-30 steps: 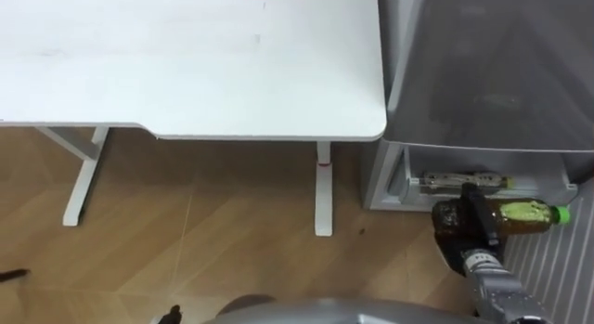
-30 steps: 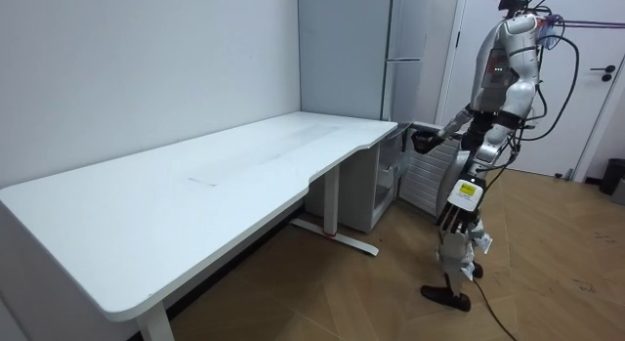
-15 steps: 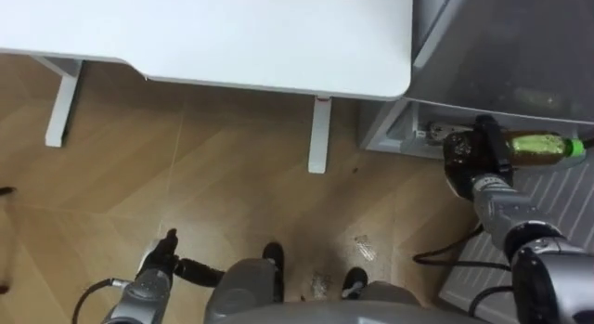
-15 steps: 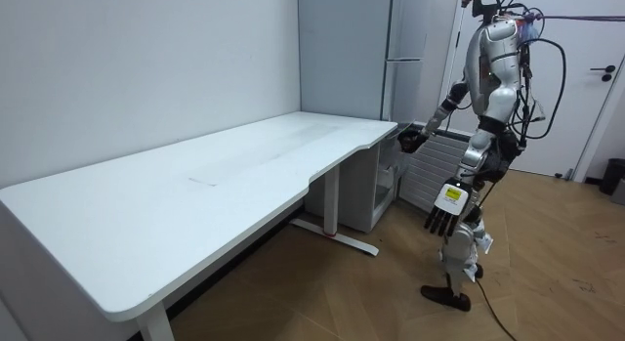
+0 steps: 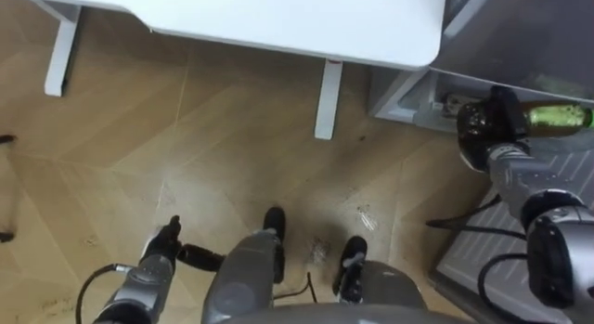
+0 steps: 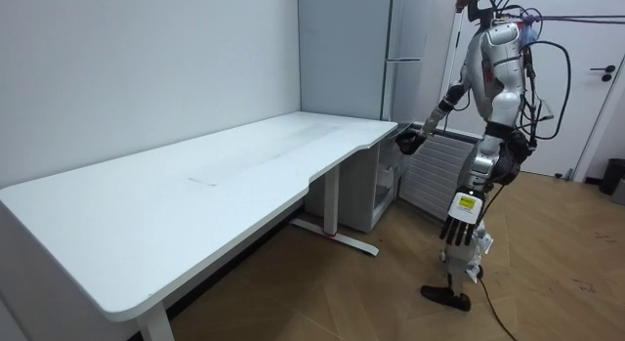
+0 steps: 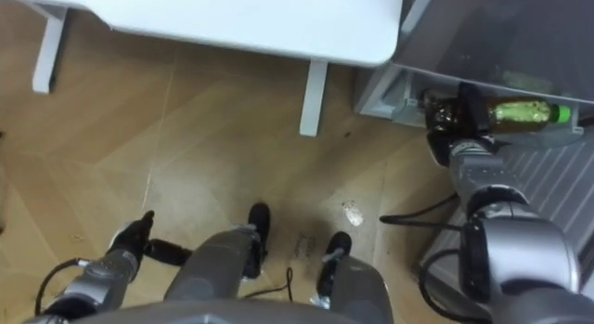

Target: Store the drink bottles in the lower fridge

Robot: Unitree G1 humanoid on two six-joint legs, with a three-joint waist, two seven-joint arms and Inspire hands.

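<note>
1. The left robot hand (image 5: 164, 245) is hanging at about 7 o'clock in the eye views, low beside the robot's body and over the wooden floor (image 5: 232, 148). Its dark fingers are loose and holding nothing. In the room view it is dangling straight down at the robot's side.
2. The white surface (image 5: 278, 18) is stretching across 12 o'clock, and one white leg (image 5: 324, 99) is standing on the floor under its rounded corner.
3. The grey fridge (image 5: 529, 32) is standing just beside that corner, at 1 to 2 o'clock. Its lower compartment (image 5: 413, 87) is standing open at floor level, with pale items lying inside that are too small to tell.
4. The right robot hand (image 5: 483, 129) is reaching out at about 2 o'clock, with its fingers wrapped round the body of a bottle at the mouth of the lower compartment.
5. The bottle (image 5: 555, 117) is lying on its side in that grip, showing a yellow-green label, its green cap pointing to 3 o'clock. It is sitting just under the edge of the grey upper door. I cannot tell whether it is resting on anything inside.
6. In the room view the robot is standing upright on the wooden floor at the end of the surface. It is stretching its right arm toward the low opening, with a ribbed white panel (image 6: 430, 175) just beside its legs.
</note>
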